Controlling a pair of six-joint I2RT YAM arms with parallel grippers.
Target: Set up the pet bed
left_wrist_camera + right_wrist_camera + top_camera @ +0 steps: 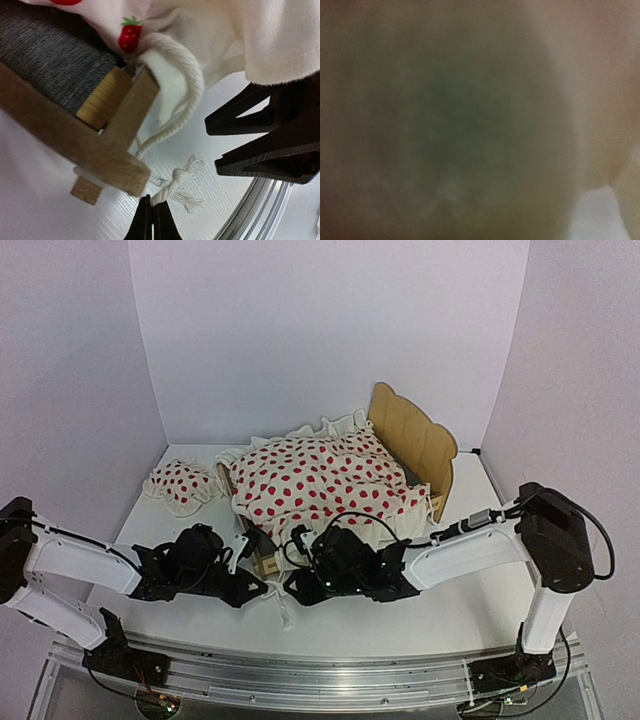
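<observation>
Plywood stands out in the top external view: the pet bed [410, 435] sits at centre-right of the white table [470, 600], its wavy headboard upright at the upper right. A white red-spotted ruffled blanket [320, 480] is heaped over almost all of the frame. A small matching pillow [180, 485] lies on the table to the left of the bed, apart from it. Both arms reach in from the lower corners and meet at the bed's near edge. The left gripper [262, 585] is at the near-left corner and the right gripper [298, 580] is just beside it, under the blanket's hem. From here I cannot tell how either pair of jaws stands.

In the left wrist view, the bed's wooden corner crosses from the left edge to lower centre, with the grey felt base [45, 55] at upper left. The blanket, its red marks now plainly strawberries, hangs across the top. A white cord [192, 85] loops down from it to a knotted, frayed end on the table. The left gripper's fingertips at bottom centre are pressed together, and the frayed end reaches them. Whether a strand is pinched is unclear. Black wedge-shaped parts of the right gripper fill the right side.

The right wrist view is a dim brown-grey blur with a pale patch at lower right, so that pincer's state cannot be told.
</observation>
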